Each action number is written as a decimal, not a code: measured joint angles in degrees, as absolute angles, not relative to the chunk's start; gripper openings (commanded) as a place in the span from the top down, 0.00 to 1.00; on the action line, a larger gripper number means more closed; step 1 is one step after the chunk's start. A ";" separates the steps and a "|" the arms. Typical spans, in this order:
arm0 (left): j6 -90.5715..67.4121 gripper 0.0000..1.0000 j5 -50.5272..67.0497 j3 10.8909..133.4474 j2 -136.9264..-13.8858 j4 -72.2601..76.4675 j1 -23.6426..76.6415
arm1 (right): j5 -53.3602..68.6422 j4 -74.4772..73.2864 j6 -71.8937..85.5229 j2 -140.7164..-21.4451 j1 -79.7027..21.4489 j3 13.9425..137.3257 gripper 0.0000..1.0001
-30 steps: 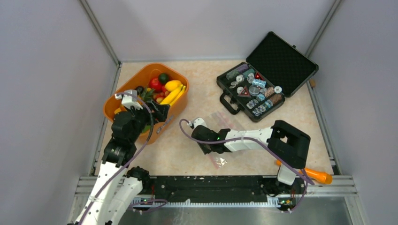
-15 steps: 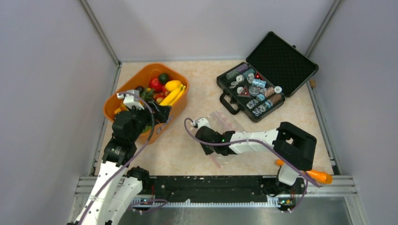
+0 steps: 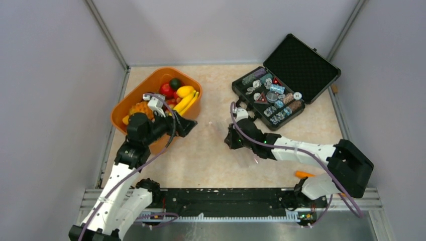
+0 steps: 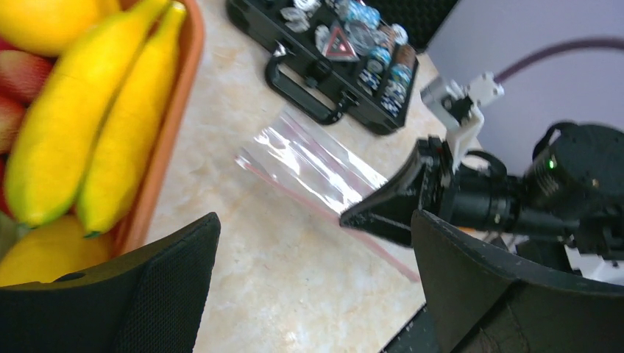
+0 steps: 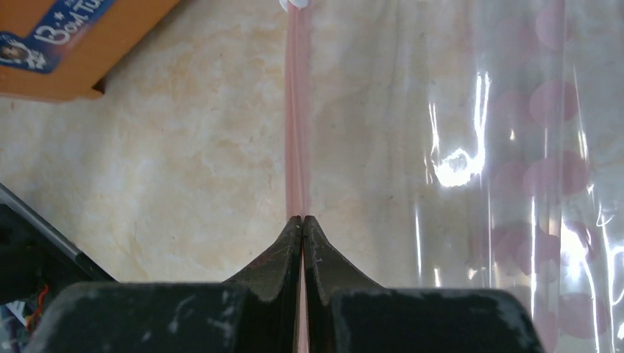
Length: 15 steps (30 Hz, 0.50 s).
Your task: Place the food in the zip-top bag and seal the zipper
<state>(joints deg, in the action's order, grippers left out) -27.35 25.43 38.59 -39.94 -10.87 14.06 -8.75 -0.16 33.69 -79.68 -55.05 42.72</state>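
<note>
r claw [image 5: 302, 220] is clamped tight on the zipper [image 5: 296, 110]. in the r wrist cam the pink strip runs straight out from between the two closed tips, so that's a grip on the bag's mouth edge. the zip-top bag [image 4: 309, 165] is held up over the bench [image 3: 211, 100] to the right of the orange basket [image 3: 131, 98], apart from it. it's clear and crinkly w/ glare streaks, and pale pink dots show on the film in the r wrist cam. from the top cam i can barely make out the bag, too transparent. l claw [image 4: 315, 220] is spread wide w/ nothing between the pads, hanging at the basket's right rim and pointing toward the bag and the r arm. all the food [image 3: 176, 93] i can see is in the basket: two bananas [image 4: 88, 125] against its right wall, plus yellow, red and green pieces behind them. can't see any food in the bag. the black case [image 3: 301, 65] sits well to the right of the basket, lid up, chips and tokens in its tray. the r claw is between basket and case, nearer the case.
</note>
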 measured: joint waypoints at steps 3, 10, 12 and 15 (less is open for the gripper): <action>-27.00 0.04 26.98 37.87 -41.76 -9.67 16.95 | -8.91 1.10 35.18 -78.08 -53.54 42.11 1.00; -28.08 0.12 21.98 37.47 -52.21 -9.58 31.46 | -10.33 2.90 38.65 -74.83 -52.66 37.63 1.00; -30.44 0.13 20.80 35.48 -53.15 -7.55 33.41 | -10.68 3.60 39.29 -74.54 -52.66 36.95 1.00; -34.46 0.15 18.81 32.27 -53.23 -4.32 34.85 | -10.66 4.32 39.83 -74.28 -52.66 35.97 1.00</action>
